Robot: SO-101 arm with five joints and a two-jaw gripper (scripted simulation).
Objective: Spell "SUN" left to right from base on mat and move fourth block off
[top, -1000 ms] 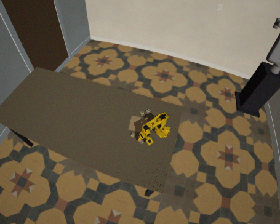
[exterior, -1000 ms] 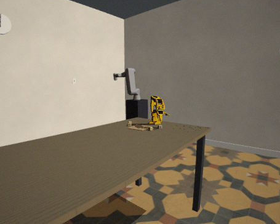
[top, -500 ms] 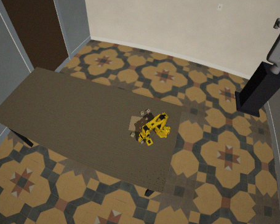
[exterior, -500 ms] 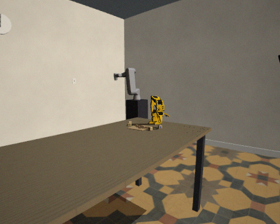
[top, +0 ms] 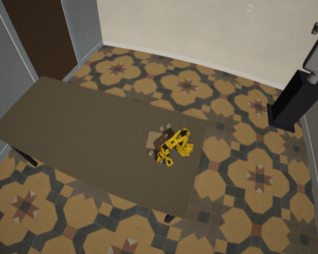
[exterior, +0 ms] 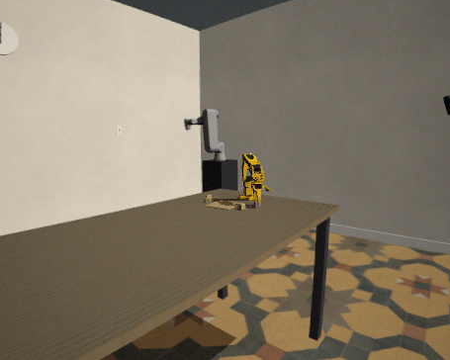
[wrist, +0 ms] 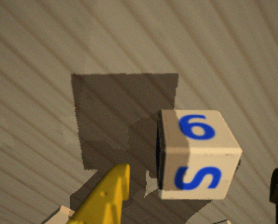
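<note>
The mat (top: 154, 140) (exterior: 222, 205) lies flat on the table (top: 94, 121) (exterior: 157, 251), in front of the arm (top: 179, 139) (exterior: 251, 177), with shadow across part of it. The S block (top: 161, 161) (exterior: 257, 204) (wrist: 197, 175) sits on the table off the mat, past its left side and nearer the arm's base than the mat's middle. In the wrist view it shows a blue S on one face and a blue 6 on the next; I cannot tell for sure which of them is the top

The gripper (top: 159, 160) (exterior: 257, 201) (wrist: 201, 179) is low at the S block, its fingers partly spread, with nothing pinched between them. In the wrist view the block appears between the two fingertips, with a gap on either side

Another block (top: 150, 153) (exterior: 240, 206) stands just off the mat's left edge. Two more, one (top: 161, 128) and its neighbour (top: 168, 125), are close together off the mat's right side; their letters are too small to read. The word is not on the mat: all four blocks lie outside it
</note>
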